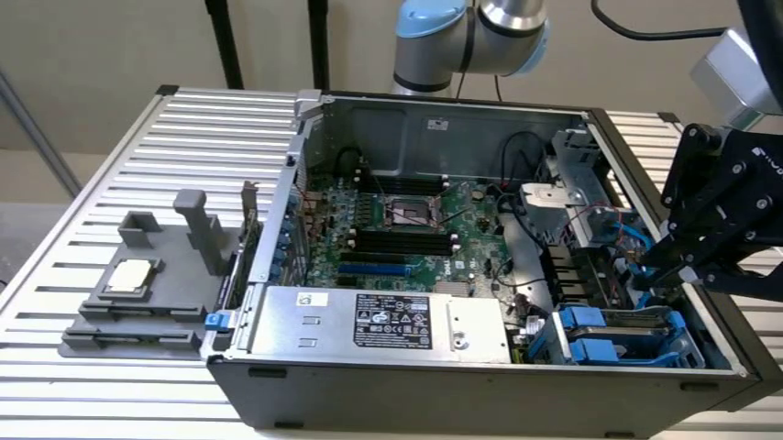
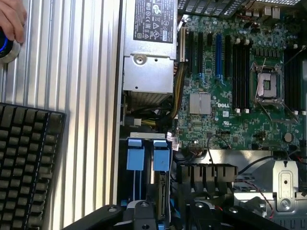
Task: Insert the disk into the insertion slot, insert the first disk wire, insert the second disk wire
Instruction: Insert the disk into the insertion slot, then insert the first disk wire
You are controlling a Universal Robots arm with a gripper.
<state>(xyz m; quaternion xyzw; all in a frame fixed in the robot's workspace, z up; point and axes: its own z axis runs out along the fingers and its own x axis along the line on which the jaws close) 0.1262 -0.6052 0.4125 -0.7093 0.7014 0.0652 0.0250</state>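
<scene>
Case (image 1: 490, 385) lies on its side on the slatted table (image 1: 110, 183), side panel off, so everything's reachable from above. Gripper (image 1: 661, 275) hangs over the case at the exterior view's right, just above the cage (image 1: 685, 353), tips right by the blue wires (image 1: 624, 236). Imo that's wire work, not disk handling. Claw state: at least partly open, can't tell how far or whether it's moving. Can't tell if it has a plug either.

Disk (image 1: 600, 321) looks seated in the slot (image 1: 618, 337), in the case corner beside the PSU (image 1: 391, 321). Mostly its blue carrier end shows. Wrist view has two blue tabs (image 2: 135, 155) side by side in the cage, and I can't tell which one is the disk's.

Mobo (image 2: 230, 72) is exposed, CPU socket (image 2: 268, 84) has no cooler. Grey jig (image 1: 147, 293) beside the case holds a square silvery chip (image 1: 128, 275), prob parked there for a different job.

A hand (image 2: 12, 19) rests on a blue-lit button (image 2: 5, 45) near a keyboard (image 2: 24, 167), likely an operator control.

Text: "DELL" in white on the mobo. PSU label is black w/ white print + cert marks, not legible. White stickers on the PSU corner and the case back wall, unreadable.
</scene>
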